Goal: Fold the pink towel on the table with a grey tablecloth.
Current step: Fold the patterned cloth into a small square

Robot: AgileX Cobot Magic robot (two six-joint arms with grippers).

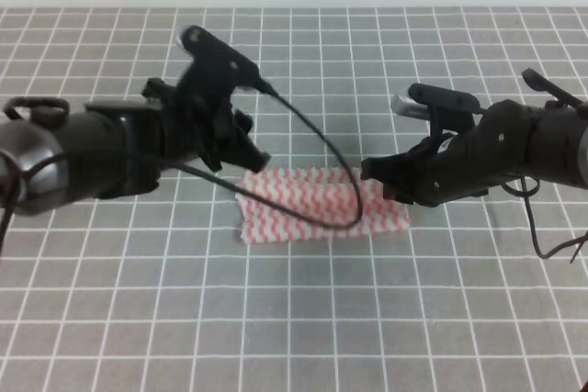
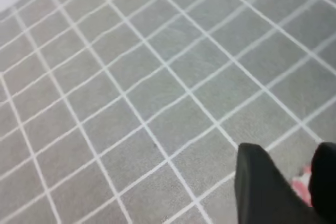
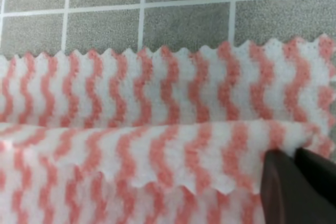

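The pink towel (image 1: 317, 204) lay folded into a wide strip near the middle of the table with a grey tablecloth (image 1: 303, 319). The right gripper (image 1: 388, 181) sat at the towel's 3 o'clock end, its fingertips (image 3: 294, 182) pinched together on a raised fold of the striped cloth. The left gripper (image 1: 246, 146) hung over the towel's 10 o'clock corner. In the left wrist view its dark fingers (image 2: 262, 187) stood apart with a sliver of pink between them; whether they touched the cloth, I could not tell.
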